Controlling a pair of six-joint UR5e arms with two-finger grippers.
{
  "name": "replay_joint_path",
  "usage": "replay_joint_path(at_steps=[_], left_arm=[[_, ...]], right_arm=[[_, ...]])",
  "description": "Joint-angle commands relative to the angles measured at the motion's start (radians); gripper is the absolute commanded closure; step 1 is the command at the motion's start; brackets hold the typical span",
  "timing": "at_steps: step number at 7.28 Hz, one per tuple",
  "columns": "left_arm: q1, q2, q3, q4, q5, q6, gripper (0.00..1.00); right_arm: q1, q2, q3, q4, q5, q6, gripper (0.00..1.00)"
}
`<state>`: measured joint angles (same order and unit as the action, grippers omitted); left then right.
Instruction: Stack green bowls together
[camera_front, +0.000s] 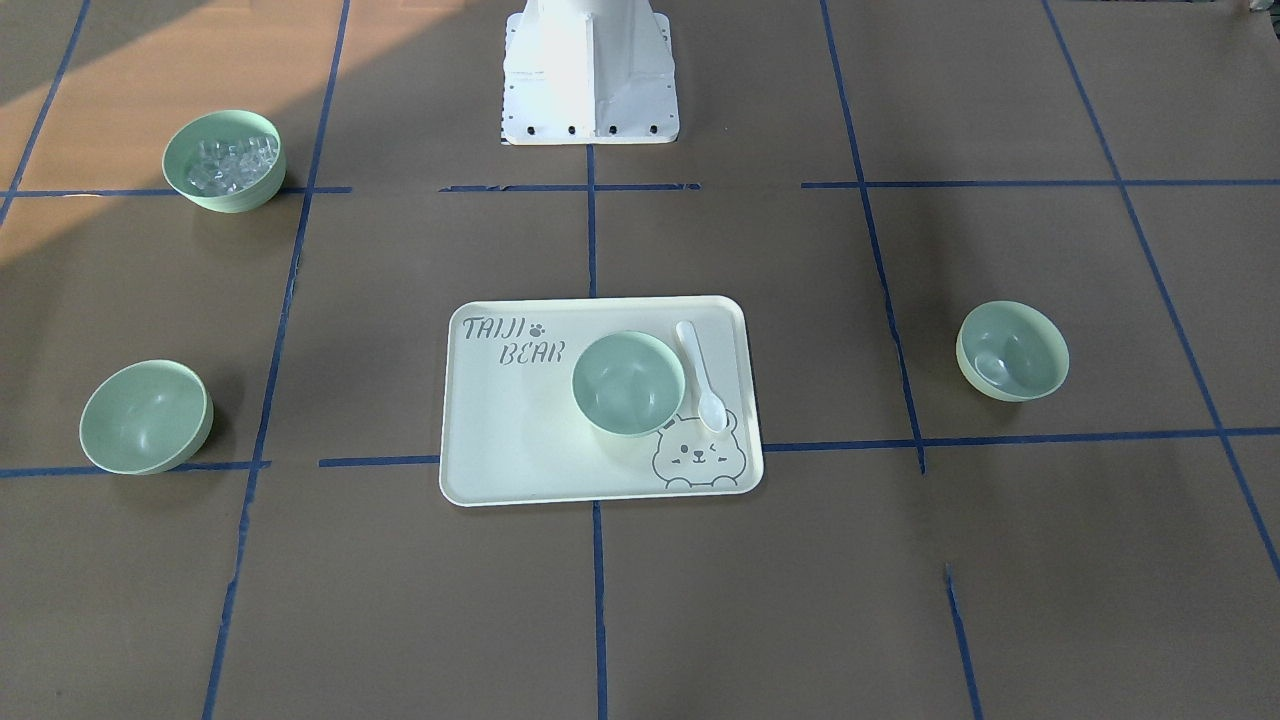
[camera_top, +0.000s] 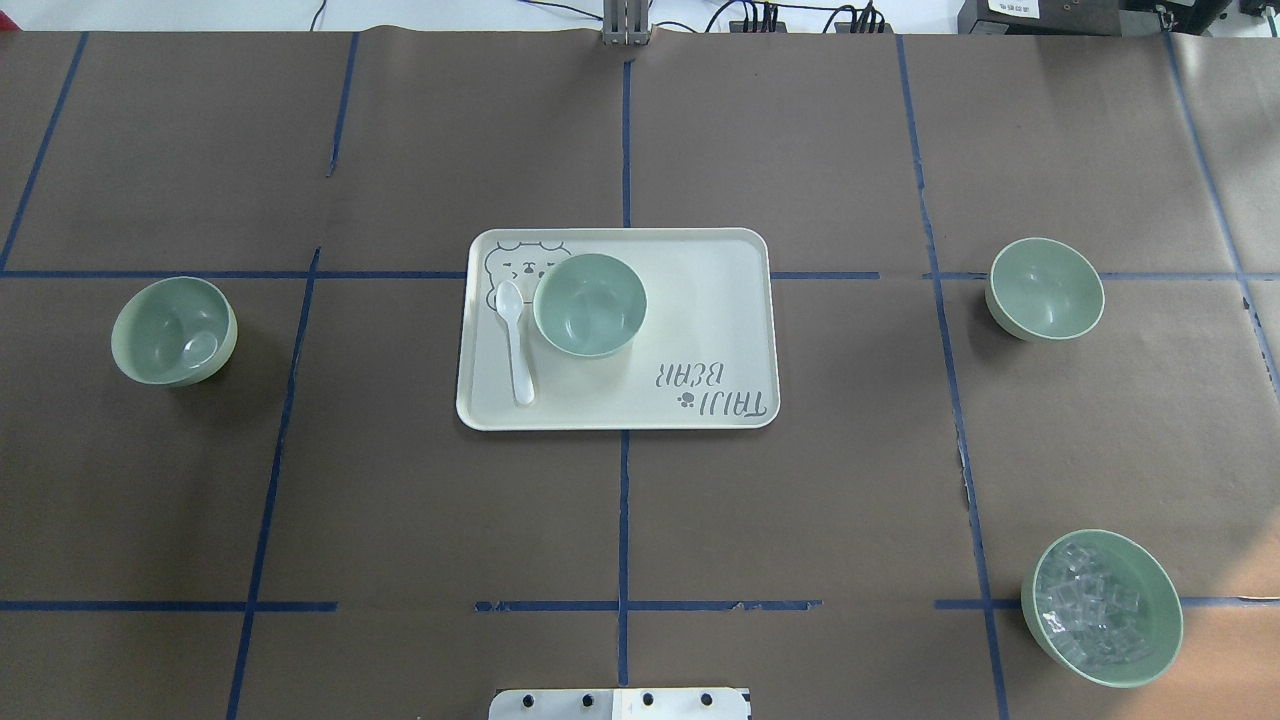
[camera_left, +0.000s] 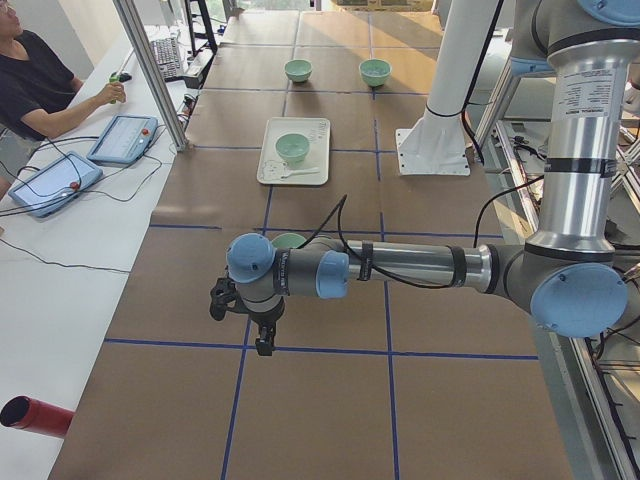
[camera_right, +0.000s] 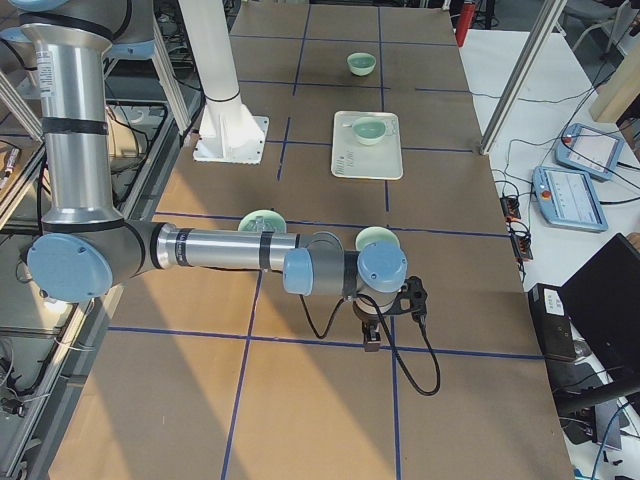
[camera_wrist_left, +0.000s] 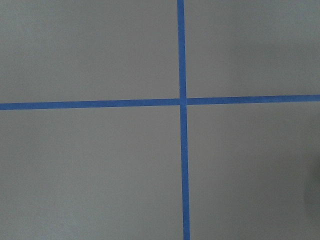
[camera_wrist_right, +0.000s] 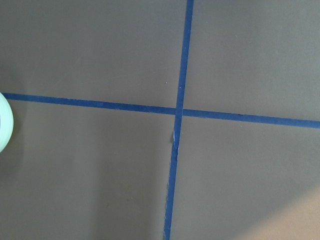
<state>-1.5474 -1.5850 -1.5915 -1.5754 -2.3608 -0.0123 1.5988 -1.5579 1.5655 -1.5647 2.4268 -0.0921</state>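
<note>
No stacking done yet with the green bowls (camera_front: 628, 385). The left gripper (camera_left: 262, 345) is open, fingers apart. Same deal with the right gripper (camera_right: 372, 340). Hanging high over blue tape crosses (camera_wrist_left: 182, 100) on the brown paper (camera_wrist_left: 90, 165), both of them.

Spotting the first bowl (camera_top: 175, 330) just past the left gripper, half hidden behind the left arm (camera_left: 400, 265) from the side. Finding the second bowl (camera_top: 1045, 288) just beyond the right gripper. Seeing the third bowl (camera_top: 590, 305) well away from both grippers, roughly midway between them, sitting on a cream tray (camera_top: 700, 320) right beside a white spoon (camera_top: 515, 340).

Also a bowl of clear cubes (camera_top: 1100, 608) near the right gripper, off toward the robot's side.
</note>
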Motion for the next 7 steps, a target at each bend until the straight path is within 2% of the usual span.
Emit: replay_joint_path(at_steps=[1,4,5,6,7], left_arm=[[0.0,0.002,0.001,-0.002,-0.002,0.0,0.0],[0.007,-0.013,-0.033,-0.008,-0.005,-0.008,0.0],[0.013,-0.015,-0.048,-0.012,-0.009,-0.071,0.0],[0.065,-0.012,-0.097,-0.052,-0.009,-0.21,0.0],[0.114,-0.009,-0.1,-0.107,-0.011,-0.291,0.0]], right_arm=[[0.001,0.002,0.002,0.0,0.0,-0.002,0.0],[0.0,0.007,0.005,0.0,0.002,0.011,0.0],[0.0,0.007,0.016,0.0,0.003,0.03,0.0],[0.0,0.009,0.025,0.0,0.003,0.05,0.0],[0.0,0.009,0.028,0.0,0.003,0.054,0.0]])
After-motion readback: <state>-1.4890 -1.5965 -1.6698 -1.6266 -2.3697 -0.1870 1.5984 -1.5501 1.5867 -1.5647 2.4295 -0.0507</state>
